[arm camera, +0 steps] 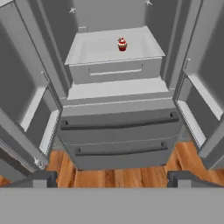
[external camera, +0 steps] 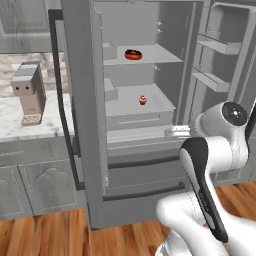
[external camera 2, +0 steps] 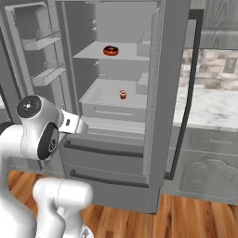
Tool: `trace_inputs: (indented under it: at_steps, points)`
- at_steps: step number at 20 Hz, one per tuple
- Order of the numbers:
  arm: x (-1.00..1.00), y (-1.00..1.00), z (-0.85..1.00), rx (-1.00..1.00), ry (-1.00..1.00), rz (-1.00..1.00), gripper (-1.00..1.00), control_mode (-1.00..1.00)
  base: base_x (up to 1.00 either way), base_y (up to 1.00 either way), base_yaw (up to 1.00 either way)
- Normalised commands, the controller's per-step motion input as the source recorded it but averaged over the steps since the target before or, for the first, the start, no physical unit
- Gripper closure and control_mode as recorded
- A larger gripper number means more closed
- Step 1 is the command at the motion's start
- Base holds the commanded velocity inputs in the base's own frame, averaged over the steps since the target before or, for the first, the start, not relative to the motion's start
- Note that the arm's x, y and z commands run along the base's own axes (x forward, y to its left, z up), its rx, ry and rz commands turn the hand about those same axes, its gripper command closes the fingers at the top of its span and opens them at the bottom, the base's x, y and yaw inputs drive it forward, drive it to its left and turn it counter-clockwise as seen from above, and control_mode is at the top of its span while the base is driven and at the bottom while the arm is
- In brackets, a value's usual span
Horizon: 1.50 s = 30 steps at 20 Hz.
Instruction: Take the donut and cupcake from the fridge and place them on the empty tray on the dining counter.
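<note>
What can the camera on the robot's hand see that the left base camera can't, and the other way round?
The hand view shows the gripper, its tips wide apart, and both bottom drawers head-on.

The left base view shows the donut on the upper shelf, a pinkish-beige coffee machine on the wall counter, and the robot's arm.

Both show the open fridge and the cupcake on the lower shelf.

the white arm rises from the base and bends at a large round joint with a dark cap, then the forearm goes forward. the wrist ends in a pale hand (external camera: pixel 176 132), seen also from the other side (external camera 2: pixel 76 125). the gripper (arm camera: pixel 111 178) points forward and a little down. its two dark fingertips (arm camera: pixel 41 178) stand wide apart, with nothing between them.
</note>
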Motion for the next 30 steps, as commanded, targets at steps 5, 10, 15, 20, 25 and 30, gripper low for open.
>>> trace_inputs:
  at_steps: [5, 10, 15, 20, 25, 30]
  points:
    - [-0.31, -0.05, 0.00, 0.00, -0.01, 0.12, -1.00, -1.00, 0.00, 0.00, 0.00]
    - [-0.01, -0.01, 0.00, 0.00, 0.00, 0.00, -1.00, 1.00, 0.16, 0.00, 0.00]
    - [0.00, 0.00, 0.00, 0.00, 0.00, 0.00, -1.00, 1.00, 0.76, 0.00, 0.00]
    - [0.00, 0.00, 0.00, 0.00, 0.00, 0.00, -1.00, 1.00, 0.85, 0.00, 0.00]
    - [0.00, 0.00, 0.00, 0.00, 0.00, 0.00, -1.00, 1.00, 1.00, -0.02, 0.01]
    - [0.00, 0.00, 0.00, 0.00, 0.00, 0.00, -1.00, 1.00, 1.00, -0.05, 0.01]
